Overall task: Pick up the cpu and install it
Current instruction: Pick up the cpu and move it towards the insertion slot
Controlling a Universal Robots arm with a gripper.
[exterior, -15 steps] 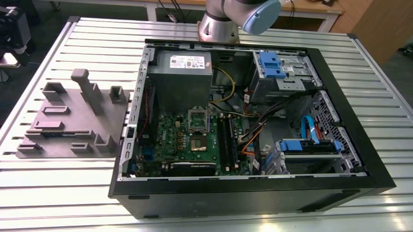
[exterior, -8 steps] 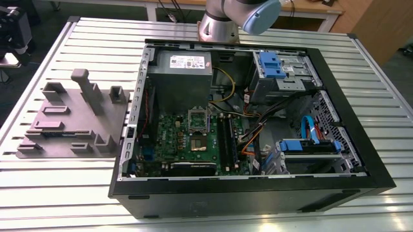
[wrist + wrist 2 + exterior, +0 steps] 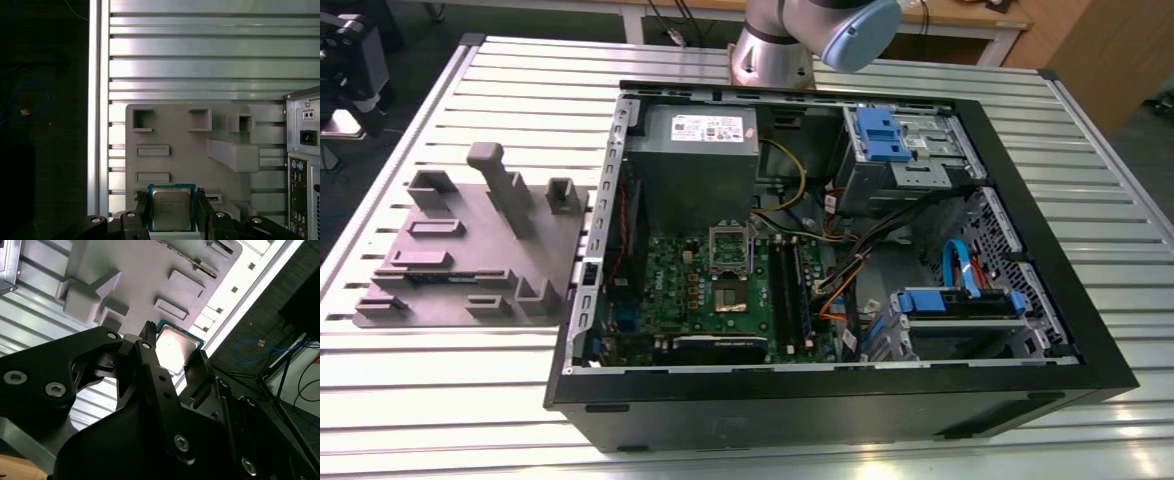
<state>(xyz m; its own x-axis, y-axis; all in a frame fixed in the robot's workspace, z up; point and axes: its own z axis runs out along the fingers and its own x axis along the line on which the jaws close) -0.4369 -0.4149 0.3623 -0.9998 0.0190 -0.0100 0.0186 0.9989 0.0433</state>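
Closest in, the gripper (image 3: 171,200) is pinching the cpu (image 3: 171,212) by two opposite edges. Its black fingers (image 3: 141,207) are closed down to just the chip's width, and the dull metal lid is showing plainly between them. The second wrist view is giving the same grip at an angle, with the cpu (image 3: 176,345) sitting square between the fingertips.

Beneath it, the grey fixture tray (image 3: 175,125) is lying on the slatted table (image 3: 200,50). I'd say the chip is hanging clear above the tray rather than resting in one of its pockets. So the pick-up looks done and the carry across is the step in hand.

Further off, just beside the tray, the open computer case (image 3: 1067,300) is lying on its side. The motherboard (image 3: 680,290) is facing up, and what I take for the socket (image 3: 730,243) is waiting near its middle.

Seating the chip will, I reckon, be asking for it to stay level, squared to that socket and lowered gently, clear of the cables and the case wall.
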